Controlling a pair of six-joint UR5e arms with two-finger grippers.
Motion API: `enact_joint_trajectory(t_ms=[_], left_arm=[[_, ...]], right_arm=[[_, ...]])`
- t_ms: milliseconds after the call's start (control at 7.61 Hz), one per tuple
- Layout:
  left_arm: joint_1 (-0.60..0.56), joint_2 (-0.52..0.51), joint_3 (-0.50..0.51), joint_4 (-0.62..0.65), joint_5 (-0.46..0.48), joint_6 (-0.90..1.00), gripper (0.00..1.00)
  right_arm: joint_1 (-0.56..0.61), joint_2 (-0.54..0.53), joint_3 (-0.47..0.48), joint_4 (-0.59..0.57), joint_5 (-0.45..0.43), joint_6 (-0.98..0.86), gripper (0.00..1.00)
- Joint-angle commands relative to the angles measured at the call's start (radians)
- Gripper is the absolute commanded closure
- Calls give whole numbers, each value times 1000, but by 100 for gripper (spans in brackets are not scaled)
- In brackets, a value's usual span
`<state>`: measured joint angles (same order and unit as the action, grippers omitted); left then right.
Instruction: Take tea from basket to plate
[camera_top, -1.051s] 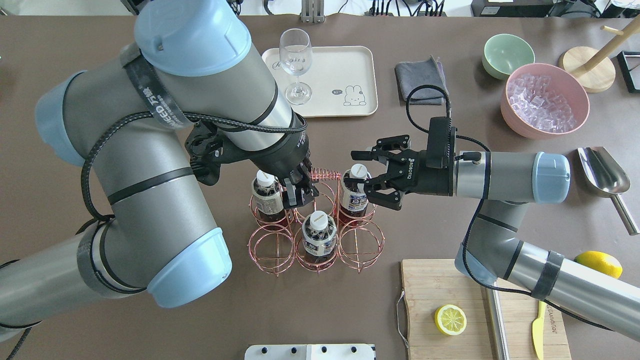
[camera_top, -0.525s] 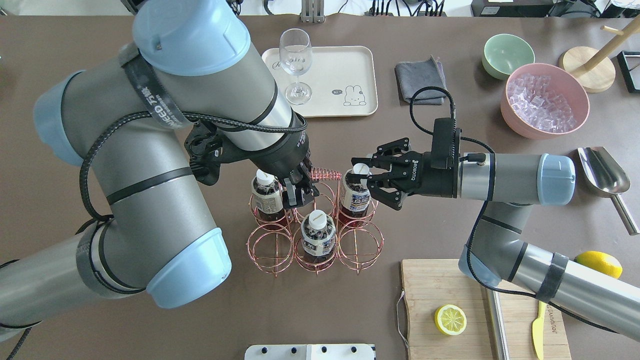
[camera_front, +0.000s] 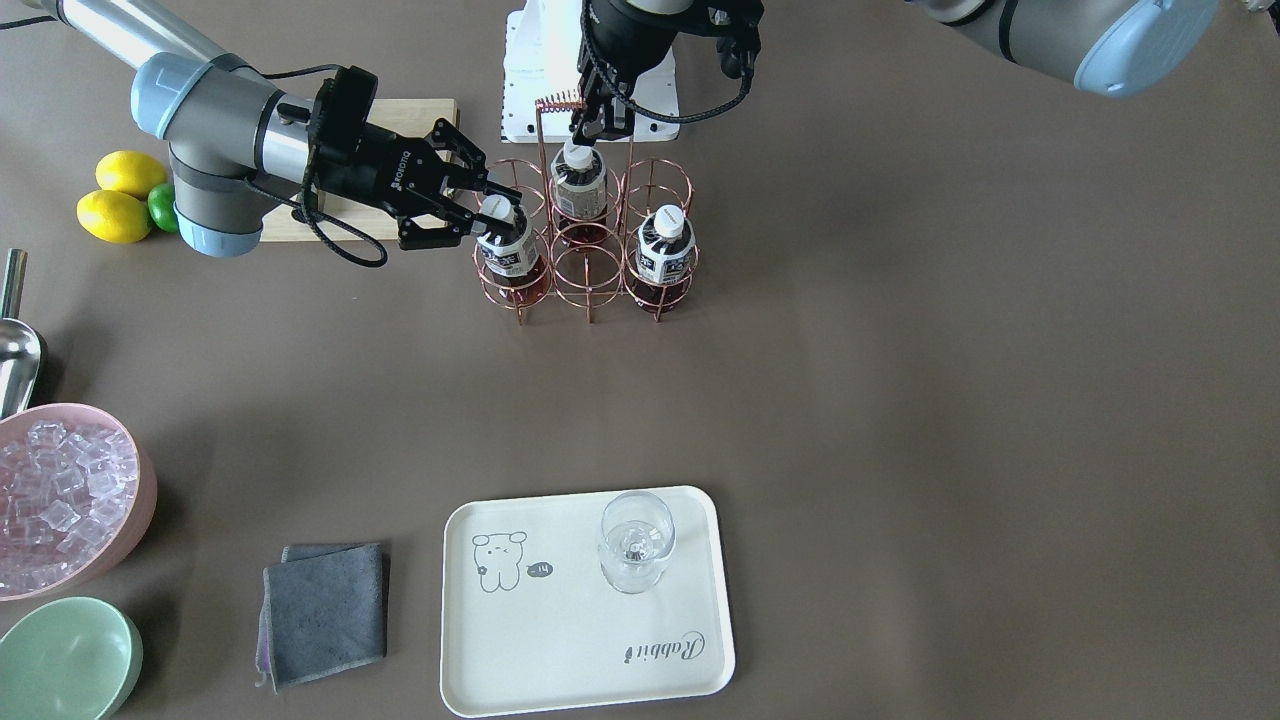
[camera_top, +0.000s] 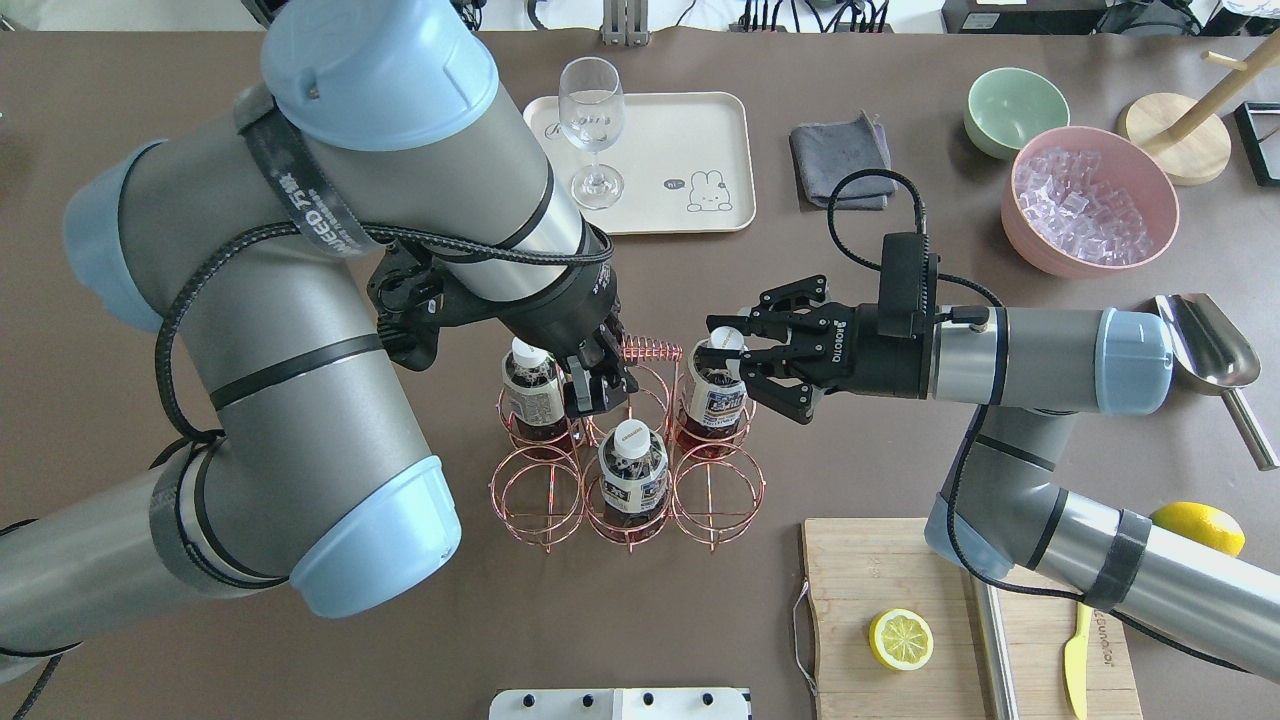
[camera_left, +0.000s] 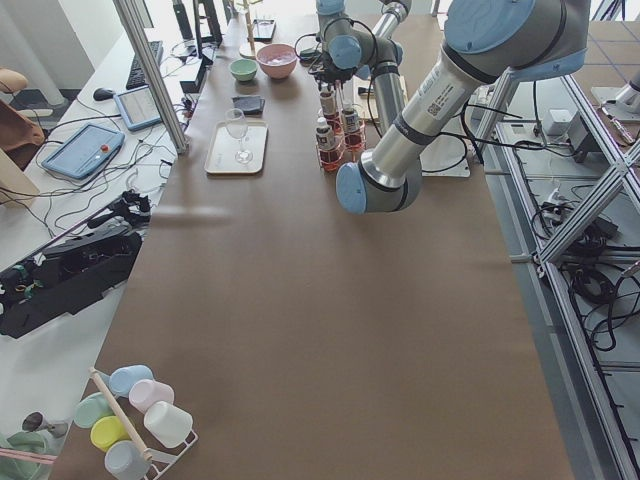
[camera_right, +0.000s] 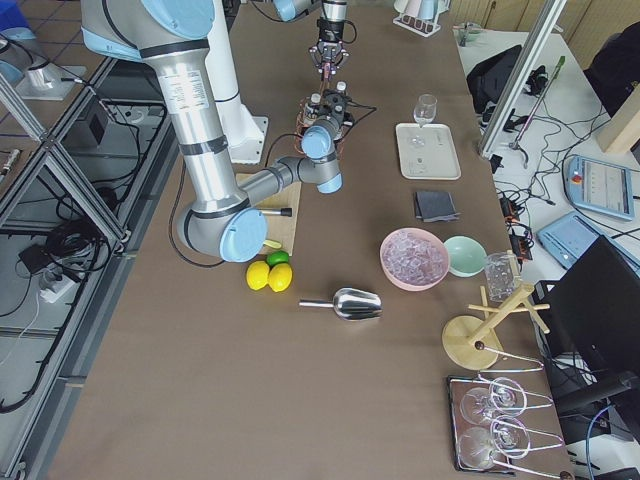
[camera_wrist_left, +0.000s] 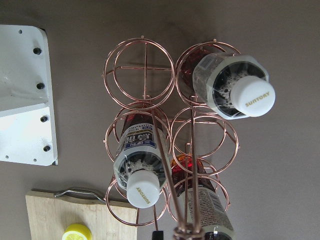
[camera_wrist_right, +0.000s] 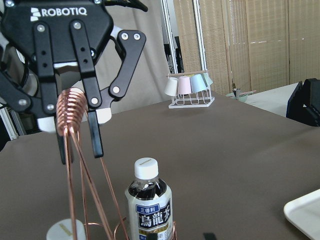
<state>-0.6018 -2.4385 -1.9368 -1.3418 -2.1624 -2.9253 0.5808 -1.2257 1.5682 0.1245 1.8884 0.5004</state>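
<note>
Nearest: no change at the left gripper, fingers clamped on the coiled top of the basket handle just as a second ago, pinning the carrier to the table.

Just beyond, at 3 o'clock of that handle, the real change: at the right gripper, fingers drawn in from wide apart and now pressed on the white cap and neck of the tea. Seated yet in its far-right ring, base not clear of the wire.

Meaning, by judgement: grasp made, lift not begun or barely so. Next, probably straight up to clear ring and tall handle, then across toward 12 o'clock.

Farthest, at about 12 o'clock of the basket: the plate, bare on its 3 o'clock half, with a wine glass upright on its 9 o'clock half. Better to land well apart from that.
</note>
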Motion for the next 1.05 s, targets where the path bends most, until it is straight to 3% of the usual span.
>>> enact_joint_trajectory(t_ms=[0, 525, 919], left_arm=[[0, -2, 4, 1, -1, 0, 100], [0, -4, 4, 1, -1, 0, 100], [0, -14, -4, 47, -1, 2, 100]], right_arm=[[37, 0, 54, -43, 8, 4, 100], [175, 20, 173, -196, 115, 56, 100], [293, 75, 182, -268, 190, 116, 100]])
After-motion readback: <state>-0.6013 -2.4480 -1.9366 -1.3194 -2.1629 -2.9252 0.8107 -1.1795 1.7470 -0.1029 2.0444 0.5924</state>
